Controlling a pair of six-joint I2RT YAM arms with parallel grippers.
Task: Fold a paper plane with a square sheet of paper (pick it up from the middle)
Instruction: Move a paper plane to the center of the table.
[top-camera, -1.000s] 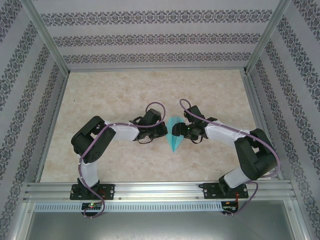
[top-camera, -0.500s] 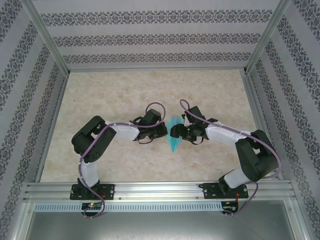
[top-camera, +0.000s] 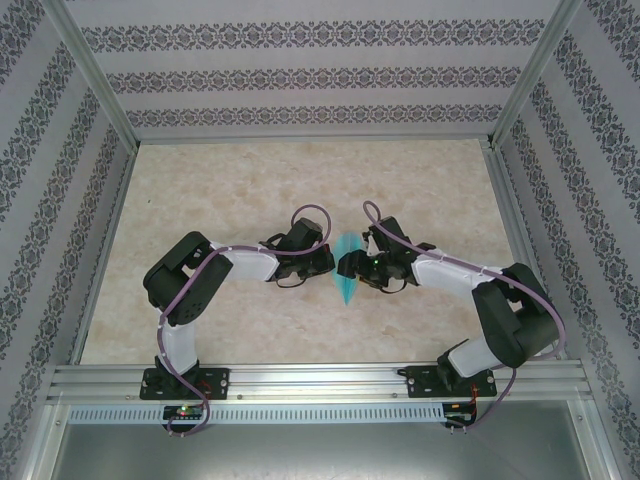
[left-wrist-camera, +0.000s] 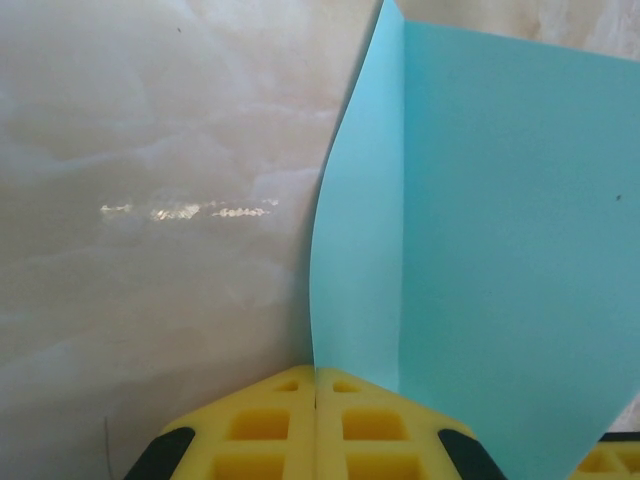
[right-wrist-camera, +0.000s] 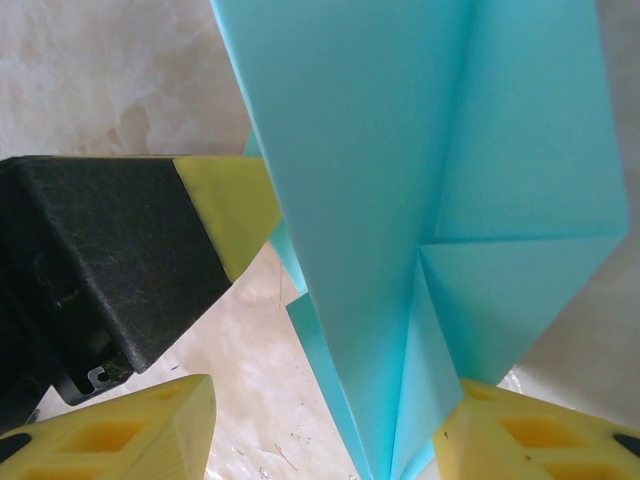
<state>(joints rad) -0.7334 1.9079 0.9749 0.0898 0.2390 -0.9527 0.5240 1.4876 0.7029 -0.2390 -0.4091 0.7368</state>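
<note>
**Table**. Marbled top that serves as my working floor, lying beyond both sets of jaws. I cannot tell whether the paper touches it.

**Plane**. Turquoise dart, folded narrow, hanging in the gap between the two grippers with its sharp tip towards the arm bases. I judge the folding to be well along, since the kite outline is already formed.

**Left gripper**. The jaws are fully closed, with the pads meeting along one seam. The plane's edge is pinched in that seam, and the sheet stands straight out past the pad tips, spreading to the right of them. I read this as the anchor grip, which keeps the paper taut and steady so that the other arm can work on it.

**Right gripper**. The jaws stand partly open and straddle the plane without clamping it. Of the fingers, the left-hand one is well clear of the paper, and the right-hand one is just beside the folded layers. Placed astride like this, the jaws are lined up, in my judgement, to shut on the body and press it flat.

**Crease**. The centre fold runs out from between the right jaws, with the flaps meeting along it. It is probably the line to be squeezed.
</note>
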